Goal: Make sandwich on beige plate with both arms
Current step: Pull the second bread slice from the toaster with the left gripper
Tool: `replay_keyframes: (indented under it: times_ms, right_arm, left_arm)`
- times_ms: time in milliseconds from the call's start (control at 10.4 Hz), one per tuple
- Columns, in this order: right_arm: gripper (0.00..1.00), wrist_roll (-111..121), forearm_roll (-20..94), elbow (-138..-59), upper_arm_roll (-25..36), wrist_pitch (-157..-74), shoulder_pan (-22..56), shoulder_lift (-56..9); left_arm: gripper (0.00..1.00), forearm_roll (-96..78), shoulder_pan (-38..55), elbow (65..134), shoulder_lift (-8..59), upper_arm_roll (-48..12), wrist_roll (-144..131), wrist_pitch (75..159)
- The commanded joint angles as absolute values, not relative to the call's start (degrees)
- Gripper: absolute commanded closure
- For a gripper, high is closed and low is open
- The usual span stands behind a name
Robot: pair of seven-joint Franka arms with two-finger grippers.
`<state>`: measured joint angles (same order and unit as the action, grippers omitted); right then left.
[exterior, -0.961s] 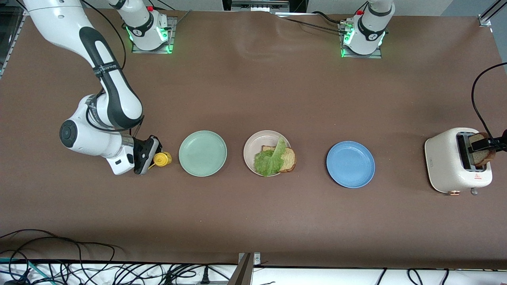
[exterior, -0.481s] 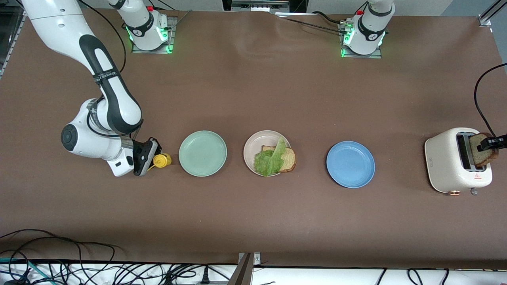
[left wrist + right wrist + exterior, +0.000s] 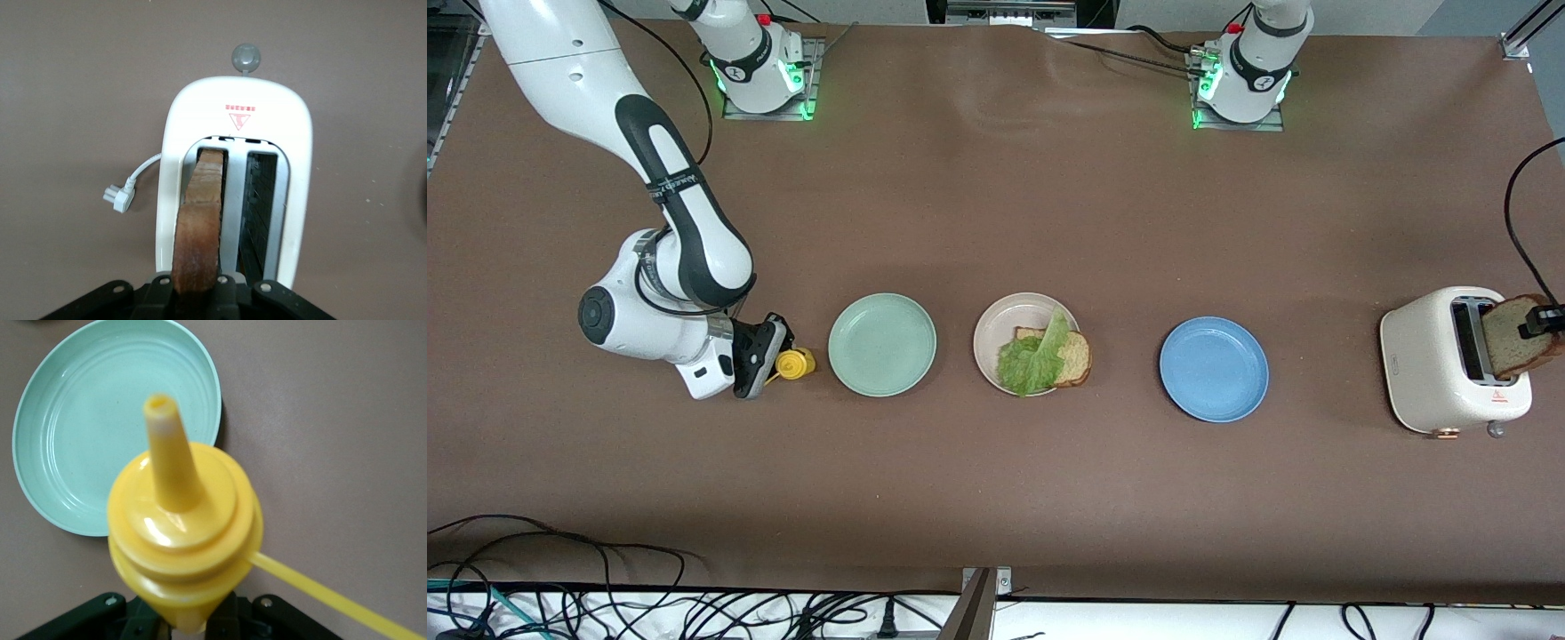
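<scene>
Front view: the right arm [image 3: 649, 169] comes down from its base at the upper left of the frame, elbow bent, its wrist turned sideways at centre left. The right gripper [image 3: 769, 360] is clenched on a yellow bottle [image 3: 790, 362], just beside the green plate [image 3: 882, 344]. The beige plate [image 3: 1014, 322] sits mid-frame with a bread slice [image 3: 1078, 357] and lettuce [image 3: 1033, 359] on it; the blue plate [image 3: 1214, 369] lies between it and the toaster [image 3: 1440, 364]. At the right edge, the left gripper [image 3: 1549, 320] – its arm is out of frame – pinches a second slice [image 3: 1510, 338] over the toaster.

Left wrist view: the left gripper [image 3: 197, 290] at the bottom edge points down, clamped on the slice [image 3: 200, 227] – it stands upright, its lower end in one slot of the toaster [image 3: 233, 107]. A plug [image 3: 117, 197] lies at centre left.

Right wrist view: the right gripper [image 3: 183, 620] at the bottom grips the bottle [image 3: 183, 540], nozzle up toward the camera, the green plate [image 3: 80, 453] in the upper left.
</scene>
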<state>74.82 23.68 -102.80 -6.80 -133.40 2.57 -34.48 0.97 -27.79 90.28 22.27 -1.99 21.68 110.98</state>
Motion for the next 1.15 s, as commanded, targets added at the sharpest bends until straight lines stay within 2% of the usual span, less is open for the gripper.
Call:
replay_keyframes:
  times_ms: [0,96,384,673,1057]
  right_arm:
    - [0.22,75.9,25.0,-102.8,-8.3,-134.1,1.7,-34.6]
    - [0.00,75.2,25.6,-102.8,-8.3,-133.4,1.7,-34.2]
    - [0.00,75.1,25.7,-102.7,-8.2,-130.7,1.6,-32.2]
    - [0.00,75.1,25.5,-102.7,-6.2,-124.8,0.8,-30.2]
    - [0.00,75.0,24.8,-102.7,-2.8,-118.1,0.2,-27.7]
  left_arm:
    - [1.00,-0.1,-28.0,84.3,19.5,-2.5,22.8,101.5]
    - [1.00,-0.3,-27.8,82.1,19.3,-2.8,22.8,97.9]
    - [1.00,-6.8,-27.6,80.9,18.0,-8.1,19.0,93.0]
    - [1.00,-15.3,-25.7,82.7,21.6,-19.6,5.7,92.4]
    - [1.00,-31.5,-15.1,83.1,28.9,-20.3,4.5,97.9]
